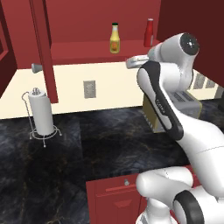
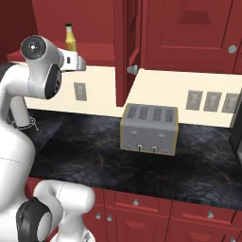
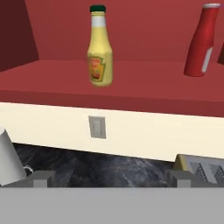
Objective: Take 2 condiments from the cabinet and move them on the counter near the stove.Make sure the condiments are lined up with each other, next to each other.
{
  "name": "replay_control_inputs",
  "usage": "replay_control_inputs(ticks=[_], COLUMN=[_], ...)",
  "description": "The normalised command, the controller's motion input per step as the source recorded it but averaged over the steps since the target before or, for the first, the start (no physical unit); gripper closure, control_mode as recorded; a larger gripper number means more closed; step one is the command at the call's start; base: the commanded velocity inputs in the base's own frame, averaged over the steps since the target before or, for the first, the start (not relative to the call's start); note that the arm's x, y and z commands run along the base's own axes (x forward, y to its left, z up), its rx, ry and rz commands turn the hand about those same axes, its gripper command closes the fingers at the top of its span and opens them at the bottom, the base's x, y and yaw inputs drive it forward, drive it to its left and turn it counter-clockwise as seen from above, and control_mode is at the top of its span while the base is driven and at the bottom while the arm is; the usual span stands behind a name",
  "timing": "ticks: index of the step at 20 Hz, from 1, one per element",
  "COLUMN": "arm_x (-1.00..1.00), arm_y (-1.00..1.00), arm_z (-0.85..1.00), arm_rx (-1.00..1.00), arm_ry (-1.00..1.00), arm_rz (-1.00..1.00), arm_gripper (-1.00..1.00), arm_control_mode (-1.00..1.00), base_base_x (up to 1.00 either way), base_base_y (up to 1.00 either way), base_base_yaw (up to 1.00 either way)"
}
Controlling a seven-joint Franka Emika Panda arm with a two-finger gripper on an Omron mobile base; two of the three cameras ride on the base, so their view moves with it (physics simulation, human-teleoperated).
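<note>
- Yellow bottle (image 3: 99,48) is seen upright on the red cabinet shelf (image 3: 131,89), dark green cap on top, orange label w/ green trim at front; lettering too small to be read.
- Red bottle (image 3: 201,41) is seen to its right on the same shelf, white cap, tilted in the hand view; a pale label strip is noted on its side, no text readable. The two are well apart.
- Gripper (image 3: 109,177) is held wide, nothing between the finger tips; it is placed at about shelf level, in front of the cabinet, aimed at the yellow bottle.
- Open room: bare shelf is left around both bottles; shelf front edge is unobstructed. An open cabinet door (image 1: 43,48) w/ a knob hangs left of the shelf in the left base view.
- Tabletop (image 1: 109,140), black w/ gold veins, is largely free. Toaster (image 2: 149,128) is set near the cream back wall (image 2: 160,90); paper towel holder (image 1: 42,114) stands at far left.
- Wall outlet (image 3: 97,127) is seen under the shelf edge.
</note>
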Motion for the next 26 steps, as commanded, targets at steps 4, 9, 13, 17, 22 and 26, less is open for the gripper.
replay_control_inputs(ticks=[4, 9, 13, 17, 22, 26], arm_x=[0.3, 0.38, 0.2, 0.17, 0.18, 0.13], arm_y=[0.29, 0.23, 0.07, 0.08, 0.05, 0.01], arm_z=[0.32, 0.02, 0.01, 0.01, 0.09, 0.27], arm_rx=[0.0, 0.0, 0.0, 0.0, 0.0, 0.0], arm_ry=[0.0, 0.03, 0.0, 0.0, 0.0, -0.03], arm_rz=[0.0, 0.0, 0.0, 0.0, 0.0, 0.0], arm_gripper=[-1.0, -1.0, -1.0, -1.0, -1.0, -1.0], arm_control_mode=[-1.0, -1.0, -1.0, -1.0, -1.0, -1.0], base_base_x=[0.0, 0.0, 0.0, 0.0, 0.0, 0.0], base_base_y=[0.0, 0.0, 0.0, 0.0, 0.0, 0.0], base_base_yaw=[0.0, 0.0, 0.0, 0.0, 0.0, 0.0])
